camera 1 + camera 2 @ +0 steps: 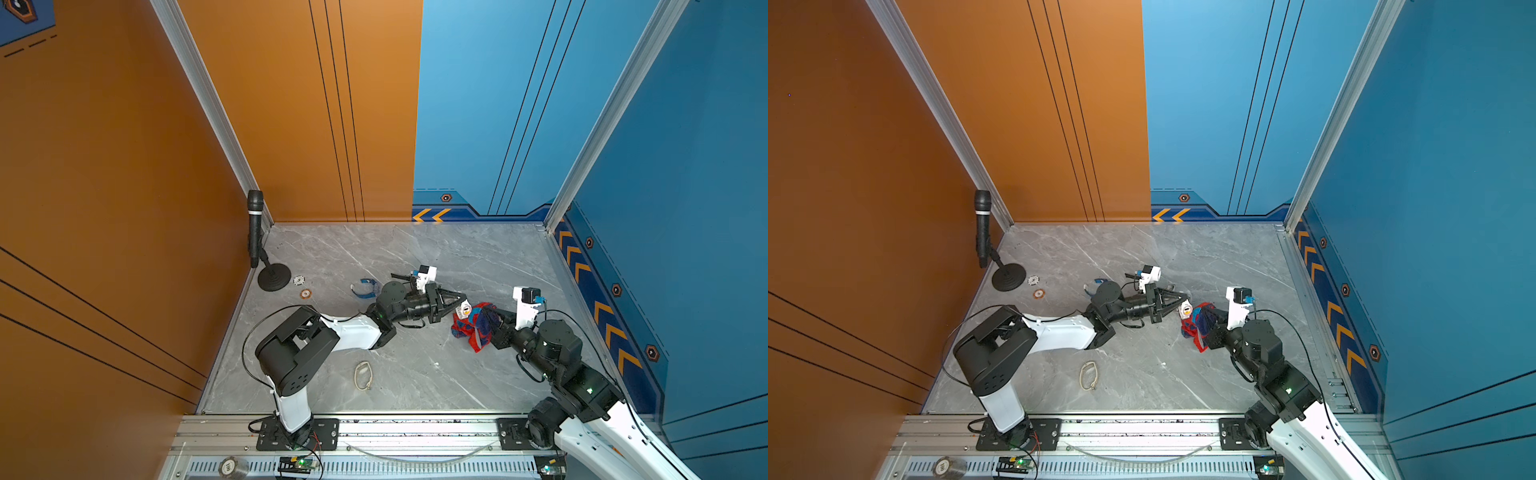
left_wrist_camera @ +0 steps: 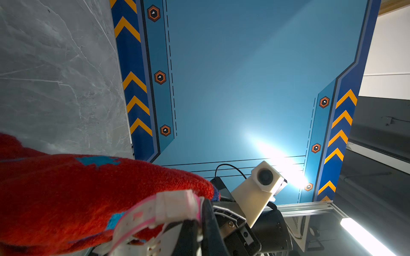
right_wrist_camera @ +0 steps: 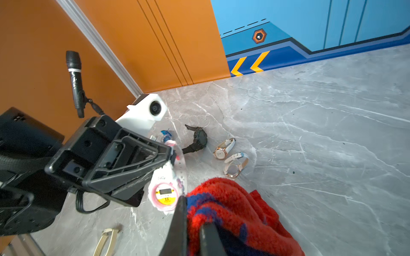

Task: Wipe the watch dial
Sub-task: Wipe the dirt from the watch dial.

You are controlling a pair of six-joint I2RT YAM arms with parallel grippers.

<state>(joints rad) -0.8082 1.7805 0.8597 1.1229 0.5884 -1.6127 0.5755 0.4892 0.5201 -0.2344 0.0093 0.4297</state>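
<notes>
Tabletop [image 1: 415, 249]: grey marble, closed in by an orange wall on the left, a half-orange, half-blue wall on the far side and a blue wall on the right, with a metal rail along the near edge.
Watch [image 3: 165, 195]: pink and white, right of centre. Its dial faces up, uncovered, just beside the cloth [image 3: 233, 210]. It is held up clear of the marble.
Left gripper [image 3: 172, 155]: jaws clamped on the watch strap, not on the case.
Right gripper [image 3: 195, 232]: jaws clamped on the bunched red-and-blue cloth.
Risk, swing: the watch is held only by a soft strap, so the dial may turn away under the cloth's push and the wipe may skid off. A hard push could pull the strap free.
Risk, knock: the two grippers sit nearly tip to tip, and a long stroke leftward could strike the left fingers.
Risk, snag: loose folds of cloth could catch the strap.
Risk, scatter: a black watch [image 3: 198, 138] and two white-strapped watches [image 3: 223, 148] lie just beyond on the far side, so a stray sweep could shove them.
Open room: the far right and near middle of the table are bare.
Edges: the right wall is beside the right arm, leaving room to draw back.
Clutter: the beige band [image 1: 363, 375] and microphone [image 1: 255, 226] are well apart on the left.
</notes>
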